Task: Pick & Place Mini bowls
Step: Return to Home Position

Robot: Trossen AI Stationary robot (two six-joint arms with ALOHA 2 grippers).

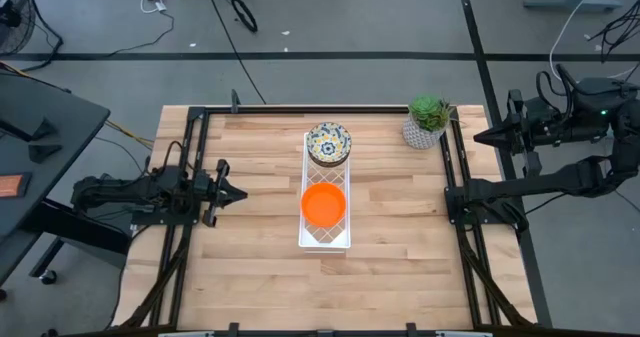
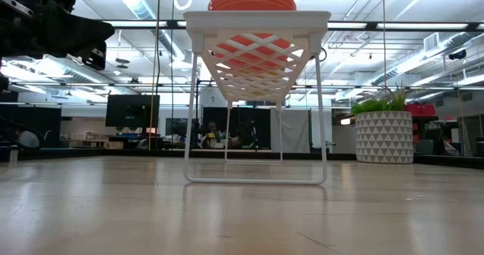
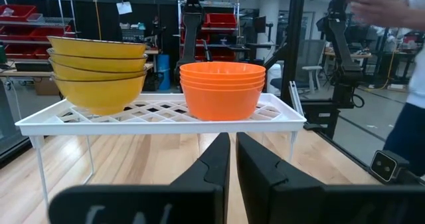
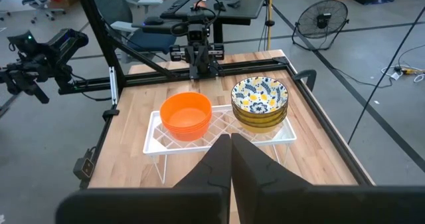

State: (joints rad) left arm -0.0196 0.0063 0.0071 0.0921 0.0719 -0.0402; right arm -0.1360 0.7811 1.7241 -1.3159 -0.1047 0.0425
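A white wire rack (image 1: 325, 239) stands at the table's middle. On its near half rests a stack of plain orange mini bowls (image 1: 323, 205) (image 3: 222, 88) (image 4: 186, 115). On its far half rests a stack of floral mini bowls (image 1: 328, 142) (image 3: 99, 71) (image 4: 259, 102), yellow outside. My left gripper (image 1: 240, 193) (image 3: 232, 154) is shut and level at the table's left side, pointing at the rack with nothing in it. My right gripper (image 1: 480, 137) (image 4: 230, 147) is shut, raised beyond the table's right edge, clear of everything.
A potted green plant (image 1: 428, 120) (image 2: 382, 130) stands at the table's far right corner. A black frame (image 1: 300, 110) runs along the table's edges. Bare wood lies left, right and in front of the rack. A person's arm (image 3: 385, 8) shows beyond the table.
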